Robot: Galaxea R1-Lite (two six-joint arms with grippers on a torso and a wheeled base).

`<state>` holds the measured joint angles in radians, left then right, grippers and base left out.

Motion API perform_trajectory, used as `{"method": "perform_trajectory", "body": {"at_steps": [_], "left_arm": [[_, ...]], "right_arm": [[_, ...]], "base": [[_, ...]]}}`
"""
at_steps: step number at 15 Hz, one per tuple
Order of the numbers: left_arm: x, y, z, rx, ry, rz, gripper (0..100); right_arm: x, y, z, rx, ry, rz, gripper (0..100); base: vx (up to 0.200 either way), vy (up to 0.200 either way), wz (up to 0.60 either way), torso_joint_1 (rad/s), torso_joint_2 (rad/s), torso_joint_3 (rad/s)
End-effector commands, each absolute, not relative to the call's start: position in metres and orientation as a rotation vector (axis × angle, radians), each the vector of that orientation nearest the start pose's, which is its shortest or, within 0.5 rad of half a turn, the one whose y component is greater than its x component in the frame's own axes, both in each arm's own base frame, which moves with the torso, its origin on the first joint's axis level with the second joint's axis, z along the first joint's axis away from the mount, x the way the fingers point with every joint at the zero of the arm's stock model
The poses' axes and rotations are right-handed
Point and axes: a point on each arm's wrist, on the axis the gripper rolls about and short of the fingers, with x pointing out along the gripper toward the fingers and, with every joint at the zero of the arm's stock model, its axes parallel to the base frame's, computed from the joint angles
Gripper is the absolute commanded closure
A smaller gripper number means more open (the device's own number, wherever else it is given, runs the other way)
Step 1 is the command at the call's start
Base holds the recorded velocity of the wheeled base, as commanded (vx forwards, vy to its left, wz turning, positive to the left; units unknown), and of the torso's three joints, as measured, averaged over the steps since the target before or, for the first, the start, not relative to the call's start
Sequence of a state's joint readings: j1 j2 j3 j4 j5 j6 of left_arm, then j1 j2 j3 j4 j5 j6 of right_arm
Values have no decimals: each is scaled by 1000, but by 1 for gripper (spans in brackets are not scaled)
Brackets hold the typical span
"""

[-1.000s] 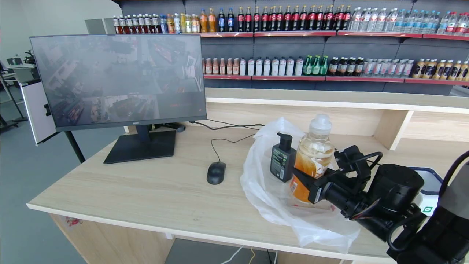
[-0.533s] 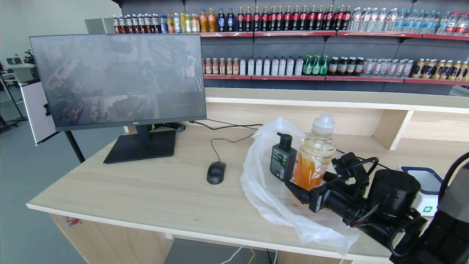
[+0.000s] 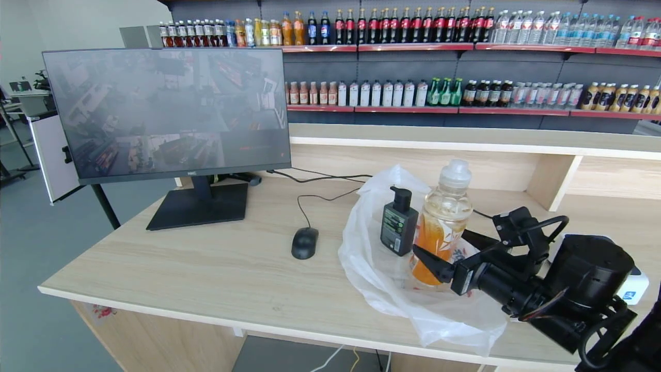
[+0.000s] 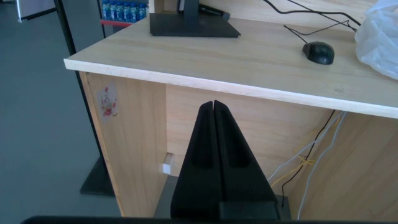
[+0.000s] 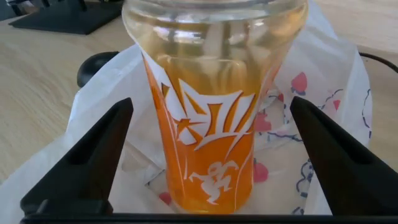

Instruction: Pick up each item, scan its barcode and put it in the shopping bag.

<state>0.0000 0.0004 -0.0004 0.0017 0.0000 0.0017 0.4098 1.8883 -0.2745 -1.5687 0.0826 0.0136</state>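
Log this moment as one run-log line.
right gripper: open, straddling clear plastic bottle of orange drink | bottle: upright on translucent plastic shopping bag, beside dark pump bottle | left gripper: shut, below edge of wooden counter

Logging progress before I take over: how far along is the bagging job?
Done: the pump bottle and the orange drink bottle stand upright in the shopping bag. In hand: nothing; the right gripper is open, a finger either side of the drink bottle, and the left gripper is shut below the counter. Left: probably pulling the right arm clear.
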Motion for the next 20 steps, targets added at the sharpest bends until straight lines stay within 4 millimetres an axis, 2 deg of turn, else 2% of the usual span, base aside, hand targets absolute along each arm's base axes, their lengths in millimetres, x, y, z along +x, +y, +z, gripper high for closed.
{"method": "perform_trajectory", "body": {"at_steps": [1, 5, 7, 8, 12, 13, 14, 16, 18, 20], "left_arm": [[-23, 0, 75, 2, 2, 0, 100], [-23, 0, 76, 2, 0, 0, 100], [-23, 0, 75, 2, 2, 0, 100], [-23, 0, 76, 2, 0, 0, 100], [-23, 0, 76, 2, 0, 0, 100], [-23, 0, 76, 2, 0, 0, 100], [-23, 0, 76, 2, 0, 0, 100], [-23, 0, 75, 2, 2, 0, 100], [-23, 0, 75, 2, 2, 0, 100], [-23, 0, 76, 2, 0, 0, 100]], "right_arm": [[227, 99, 122, 17, -20, 486, 0], [193, 81, 136, 23, -59, 474, 0], [167, 62, 141, 14, -84, 428, 0], [157, 54, 144, 8, -110, 401, 0], [127, 43, 172, 8, -299, 370, 0], [119, 35, 174, 17, -298, 305, 0], [109, 25, 174, 14, -282, 259, 0], [89, 23, 166, -34, -209, 338, 0], [66, 19, 147, -120, -64, 391, 0], [57, 18, 137, -173, -12, 415, 0]], "base": [[0, 0, 0, 0, 0, 0], [0, 0, 0, 0, 0, 0], [0, 0, 0, 0, 0, 0], [0, 0, 0, 0, 0, 0], [0, 0, 0, 0, 0, 0], [0, 0, 0, 0, 0, 0], [0, 0, 0, 0, 0, 0], [0, 0, 0, 0, 0, 0], [0, 0, 0, 0, 0, 0], [0, 0, 0, 0, 0, 0]]}}
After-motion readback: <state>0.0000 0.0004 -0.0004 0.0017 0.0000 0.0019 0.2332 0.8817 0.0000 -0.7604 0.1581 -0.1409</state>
